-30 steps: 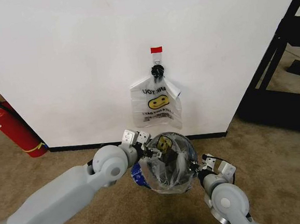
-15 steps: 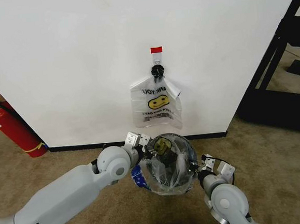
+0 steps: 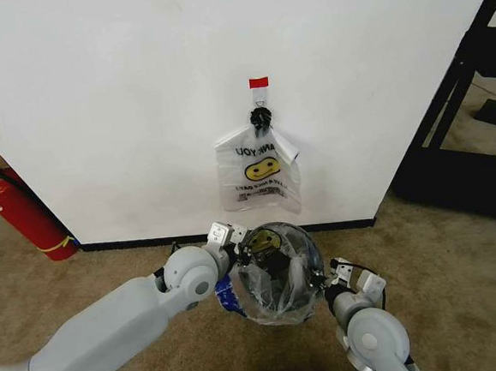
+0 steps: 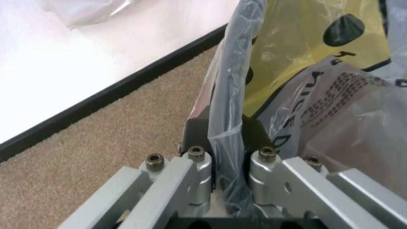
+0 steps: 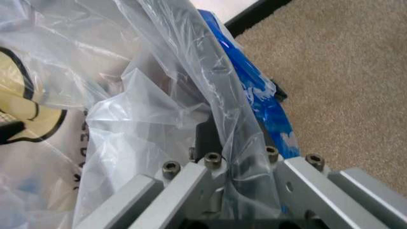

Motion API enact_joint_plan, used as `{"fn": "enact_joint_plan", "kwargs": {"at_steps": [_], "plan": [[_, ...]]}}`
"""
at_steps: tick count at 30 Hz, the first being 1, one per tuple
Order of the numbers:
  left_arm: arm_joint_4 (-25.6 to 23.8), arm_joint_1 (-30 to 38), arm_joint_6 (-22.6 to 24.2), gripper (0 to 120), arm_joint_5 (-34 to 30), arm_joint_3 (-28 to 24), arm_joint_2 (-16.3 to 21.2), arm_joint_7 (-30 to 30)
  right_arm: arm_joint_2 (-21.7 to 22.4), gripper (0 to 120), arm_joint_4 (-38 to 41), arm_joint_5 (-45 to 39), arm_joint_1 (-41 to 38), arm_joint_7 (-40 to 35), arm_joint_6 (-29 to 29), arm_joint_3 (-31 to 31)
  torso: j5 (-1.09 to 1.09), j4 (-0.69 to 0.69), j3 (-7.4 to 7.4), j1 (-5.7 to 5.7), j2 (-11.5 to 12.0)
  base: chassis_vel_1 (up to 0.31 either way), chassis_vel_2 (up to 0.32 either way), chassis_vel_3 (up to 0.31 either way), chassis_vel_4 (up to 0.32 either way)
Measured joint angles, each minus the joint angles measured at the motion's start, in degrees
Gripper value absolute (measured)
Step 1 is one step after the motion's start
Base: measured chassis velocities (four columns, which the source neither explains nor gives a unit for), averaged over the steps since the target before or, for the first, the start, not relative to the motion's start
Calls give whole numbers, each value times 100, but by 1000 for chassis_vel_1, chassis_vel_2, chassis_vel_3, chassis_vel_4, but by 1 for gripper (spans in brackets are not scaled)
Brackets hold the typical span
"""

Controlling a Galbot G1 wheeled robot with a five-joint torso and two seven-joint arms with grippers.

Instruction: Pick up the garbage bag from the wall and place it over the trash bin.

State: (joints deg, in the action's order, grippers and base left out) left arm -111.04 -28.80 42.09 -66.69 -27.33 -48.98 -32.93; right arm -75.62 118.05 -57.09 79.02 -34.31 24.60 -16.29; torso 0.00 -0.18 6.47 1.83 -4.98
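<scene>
1. Head view: a thin, crinkled, see-through white plastic garbage bag (image 3: 276, 273) is stretched over the mouth of the round black wire-mesh trash bin (image 3: 281, 310), which stands on brown carpet (image 3: 108, 265) just in front of the plain white wall (image 3: 120, 92) with its narrow black baseboard (image 3: 124, 243). A patch of yellow print shows inside the bag.
2. Head view: the left gripper (image 3: 246, 247) sits at the bin's left rim and the right gripper (image 3: 327, 278) at its right rim, both touching the plastic.
3. Head view: higher on the wall hangs a second similar bag with a yellow smiley face (image 3: 260, 174), topped by a black knot (image 3: 261, 117) under a red tag (image 3: 259, 82); its lettering reads mirrored, "THANK YOU". A red cylindrical fire extinguisher (image 3: 20, 214) leans at the far left; a black shelf frame (image 3: 470, 108) stands to the right.
4. Left wrist view: the left gripper's (image 4: 227, 157) silver metal fingers (image 4: 198, 164) are clenched on a glossy fold of the bag (image 4: 232, 95) at the bin's rim. Yellow print with black outline lies beyond, beside small dark lettering too skewed to read.
5. Right wrist view: the right gripper (image 5: 241, 164) pinches a wrinkled fold of film, with a bright blue printed patch (image 5: 267, 114) running alongside it.
</scene>
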Motion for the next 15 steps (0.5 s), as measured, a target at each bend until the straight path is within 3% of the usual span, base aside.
{"fn": "enact_joint_plan", "kwargs": {"at_steps": [3,8,15], "plan": [[-27,-30,0,3,3,12,10,-29,2,0,33,6,4,45,26,-8,0,0,0,0,0,0,0,0,0],[-127,-85,-1,3,7,23,59,-70,67,14,138,62,24,185,74,-15,0,1,0,0,-1,0,0,0,0],[-212,-169,19,1,-15,104,131,-86,208,43,350,73,121,288,170,-40,0,0,0,0,-1,0,0,0,0]]}}
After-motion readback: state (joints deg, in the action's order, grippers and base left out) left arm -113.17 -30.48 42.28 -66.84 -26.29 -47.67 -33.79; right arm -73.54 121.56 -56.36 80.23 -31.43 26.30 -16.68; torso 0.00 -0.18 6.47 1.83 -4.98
